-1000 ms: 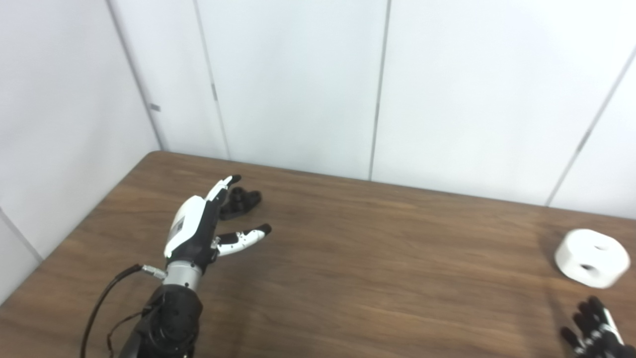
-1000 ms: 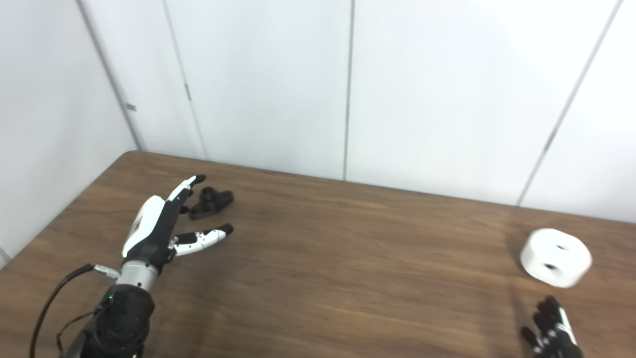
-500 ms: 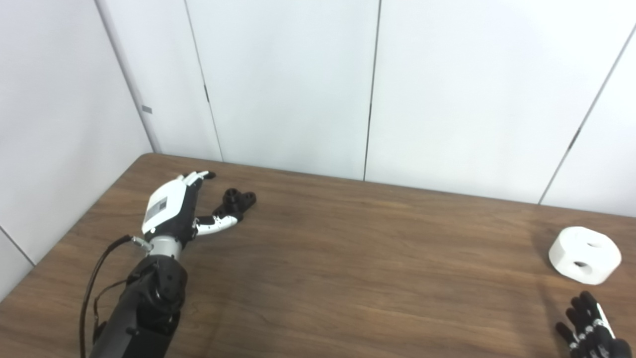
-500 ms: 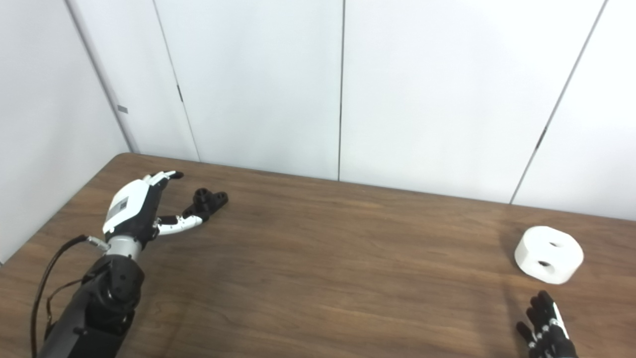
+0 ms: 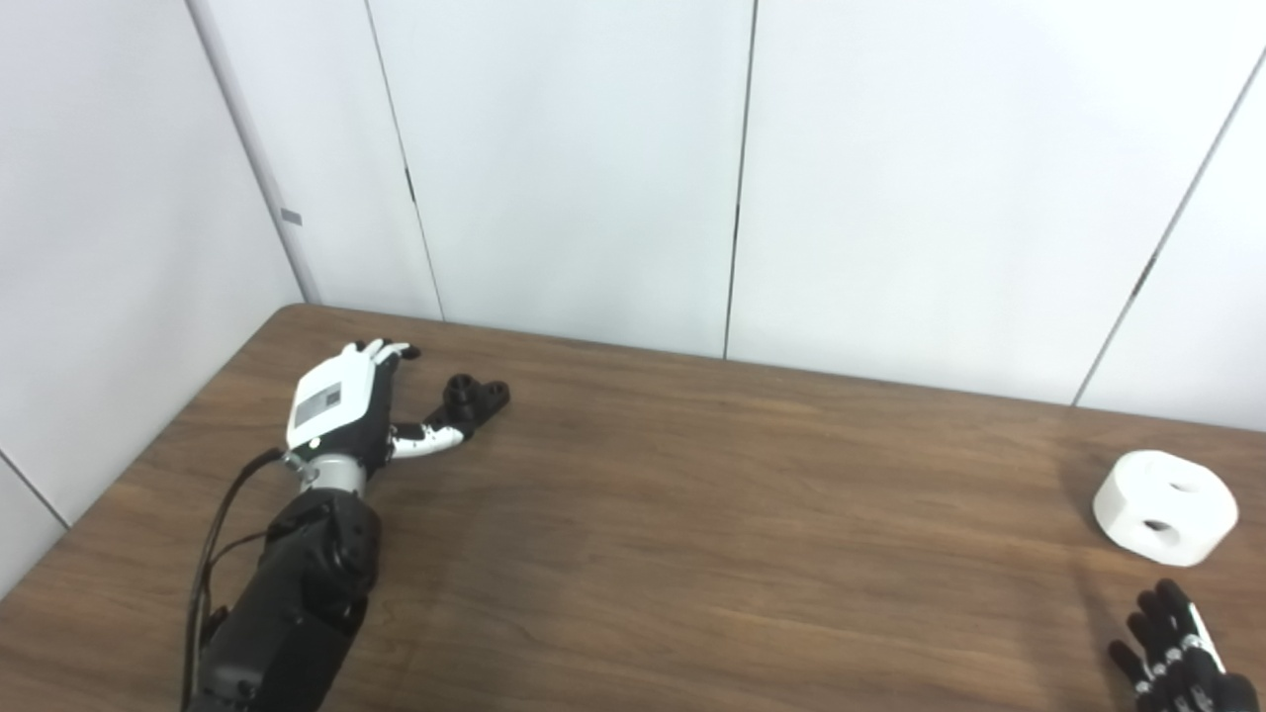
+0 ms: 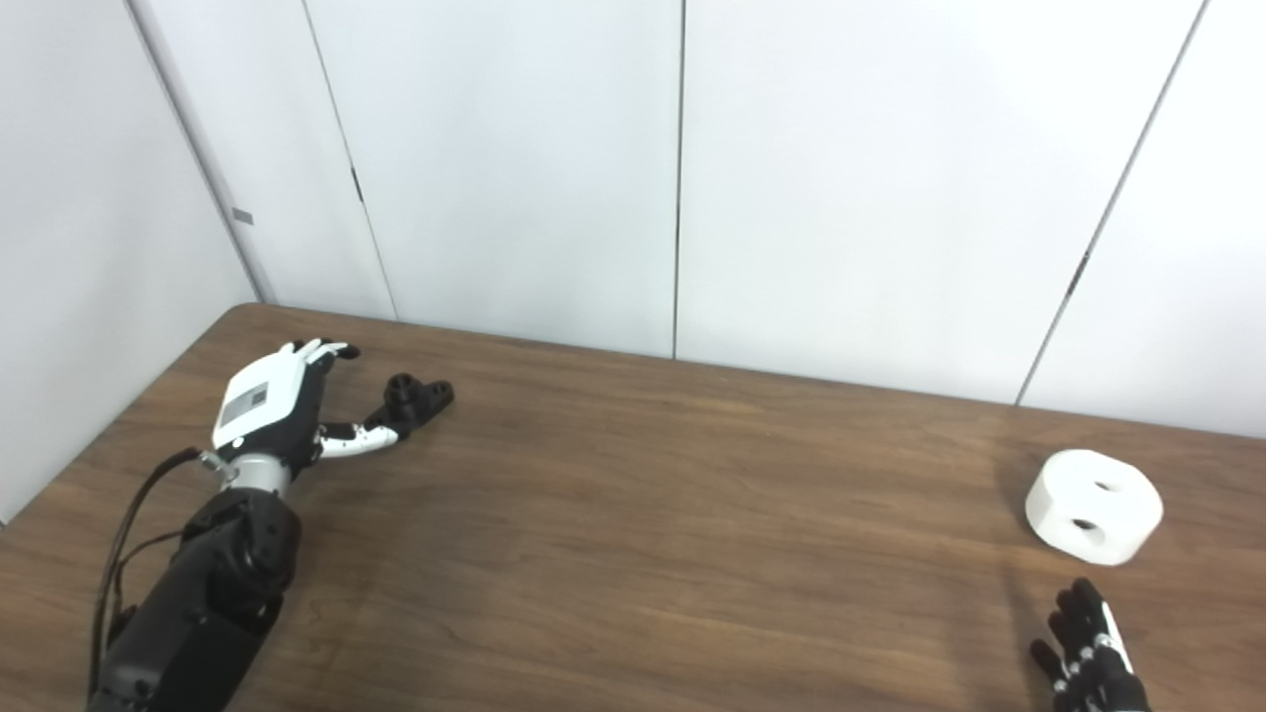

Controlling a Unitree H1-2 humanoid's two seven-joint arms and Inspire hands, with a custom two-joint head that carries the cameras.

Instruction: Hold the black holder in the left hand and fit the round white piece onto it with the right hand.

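Observation:
A small black holder [image 5: 474, 399] lies on the brown table [image 5: 692, 514] at the far left. My left hand [image 5: 341, 410] is open, back up, just left of the holder; its thumb reaches to the holder's near end, and I cannot tell if it touches. A round white piece [image 5: 1165, 507] with two holes lies at the far right. My right hand [image 5: 1172, 653] is open at the bottom right corner, a little in front of the white piece and apart from it, partly cut off by the picture's edge.
White wall panels [image 5: 593, 168] stand behind the table and along its left side. A black cable [image 5: 213, 554] runs beside my left forearm.
My left hand has moved forward and left, lowered toward the table beside the holder, its thumb now by the holder's near end. The camera shifted slightly early on. My right hand has barely moved.

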